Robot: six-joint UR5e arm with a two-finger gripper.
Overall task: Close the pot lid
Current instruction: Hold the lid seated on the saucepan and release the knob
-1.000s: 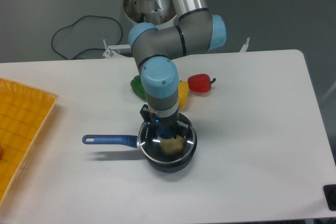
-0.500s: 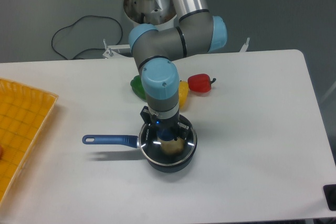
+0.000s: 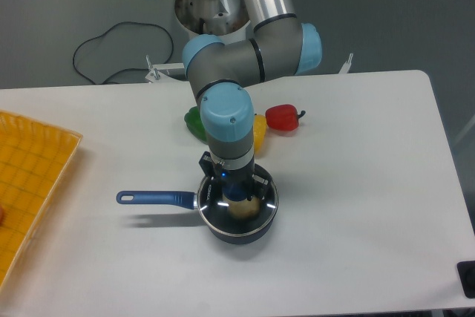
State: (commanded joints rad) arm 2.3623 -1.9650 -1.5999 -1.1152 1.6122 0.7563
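The pot (image 3: 239, 231) stands on the white table near its front middle, its long blue handle (image 3: 154, 198) pointing left. The pot lid (image 3: 269, 201), clear glass with a bright metal rim, lies level over the pot's mouth; I cannot tell whether it rests fully on the rim. My gripper (image 3: 234, 189) comes straight down onto the lid's centre and is shut on the blue knob, which the fingers mostly hide. A tan object shows through the glass inside the pot.
Green (image 3: 194, 123), yellow (image 3: 259, 132) and red (image 3: 283, 118) peppers lie just behind the pot. A yellow tray (image 3: 30, 176) sits at the left edge. A black cable (image 3: 111, 50) loops at the back left. A dark object (image 3: 467, 278) is at the front right corner.
The gripper and the lid have hardly moved. The pot and the peppers have stayed put.
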